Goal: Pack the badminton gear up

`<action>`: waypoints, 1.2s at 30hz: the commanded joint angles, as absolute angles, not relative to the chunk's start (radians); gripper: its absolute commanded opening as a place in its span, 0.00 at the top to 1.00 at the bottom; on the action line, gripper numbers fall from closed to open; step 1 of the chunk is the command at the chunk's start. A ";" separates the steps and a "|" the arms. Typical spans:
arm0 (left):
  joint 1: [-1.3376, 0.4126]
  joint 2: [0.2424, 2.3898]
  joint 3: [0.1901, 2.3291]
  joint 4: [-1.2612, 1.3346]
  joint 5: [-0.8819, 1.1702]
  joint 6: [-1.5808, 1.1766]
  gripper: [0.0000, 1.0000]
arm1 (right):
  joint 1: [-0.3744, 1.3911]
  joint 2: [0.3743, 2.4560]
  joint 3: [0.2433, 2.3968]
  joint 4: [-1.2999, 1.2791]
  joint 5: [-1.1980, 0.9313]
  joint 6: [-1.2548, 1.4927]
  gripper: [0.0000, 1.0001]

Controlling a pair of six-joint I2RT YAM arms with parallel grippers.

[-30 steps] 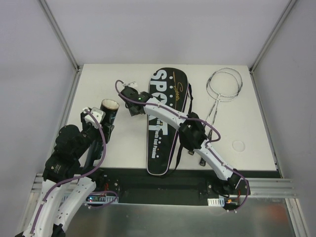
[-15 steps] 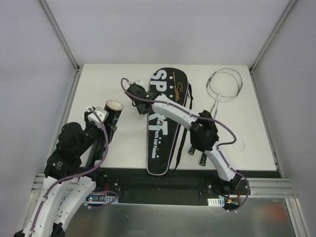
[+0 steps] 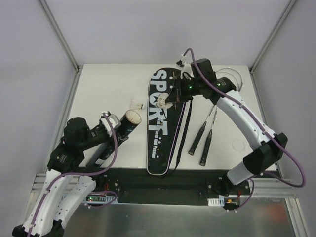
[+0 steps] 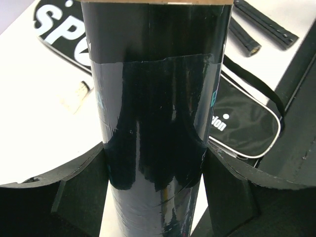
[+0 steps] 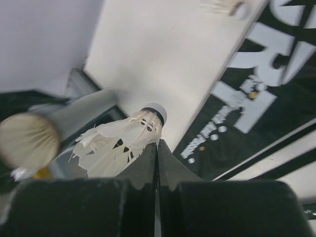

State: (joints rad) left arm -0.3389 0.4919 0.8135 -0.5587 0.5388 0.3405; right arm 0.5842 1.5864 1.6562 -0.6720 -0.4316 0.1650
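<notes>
— What is the tube made of?
— Mine looks smooth and glossy black, with a shiny film band wrapped round it. The rim looks like bare cardboard. My left fingers are matt black plastic.
— And the shuttlecock?
— White feather, frayed at the edges, with a smooth white cap. The bag looks like black cloth with a faint sheen and printed white letters. The table is matt white.

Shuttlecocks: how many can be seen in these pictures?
2. One shuttlecock is pinched in the right hand over the bag; the second shuttlecock lies on the table, left of the bag. More may hide inside the tube.
</notes>
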 commanded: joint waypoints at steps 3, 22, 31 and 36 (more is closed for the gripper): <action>-0.337 0.555 0.830 -0.503 0.719 0.451 1.00 | 0.621 1.447 1.655 -0.637 -0.863 0.238 0.99; -0.337 0.580 0.859 -0.503 0.747 0.446 1.00 | 0.779 1.617 1.878 -0.715 -0.715 0.235 0.83; -0.337 0.577 0.867 -0.503 0.739 0.440 1.00 | 0.779 1.631 1.895 -0.851 -0.644 0.132 0.53; -0.337 0.577 0.868 -0.497 0.721 0.426 1.00 | 0.810 1.673 1.920 -0.873 -0.647 0.107 0.46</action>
